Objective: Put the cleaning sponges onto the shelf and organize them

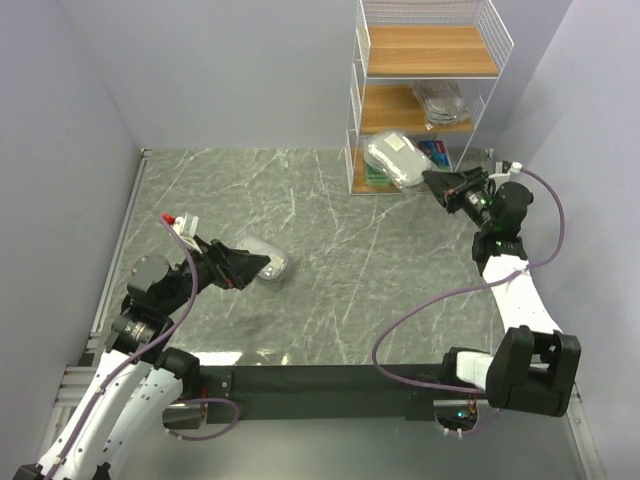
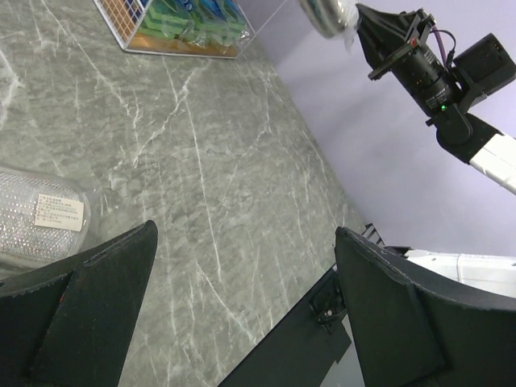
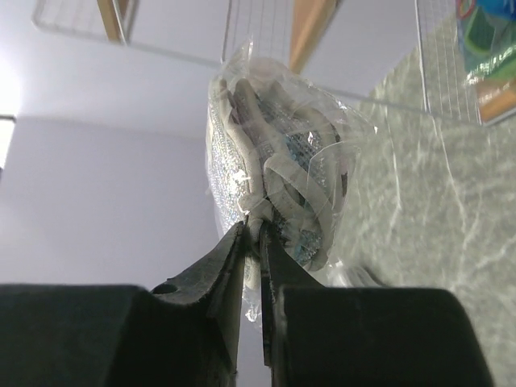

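My right gripper (image 1: 437, 184) is shut on the edge of a silvery-grey sponge pack (image 1: 394, 160) in clear wrap, held in the air in front of the shelf's (image 1: 357, 120) lower tiers. In the right wrist view the jaws (image 3: 251, 230) pinch the wrap of that pack (image 3: 274, 145). A second silvery pack (image 1: 274, 264) lies on the table at the left, and my left gripper (image 1: 258, 268) stands open beside it. The left wrist view shows this pack (image 2: 40, 218) off to the left of the left finger (image 2: 97, 306), with only bare table between the jaws (image 2: 244, 231). Green packs (image 1: 374, 176) sit on the bottom tier, and another silvery pack (image 1: 440, 104) on the middle tier.
The white wire shelf stands against the back wall at the right, its top tier (image 1: 430, 50) bare. Grey walls close in the marble table (image 1: 330, 240) on the left, back and right. A black bar (image 1: 330, 380) runs along the near edge between the arm bases.
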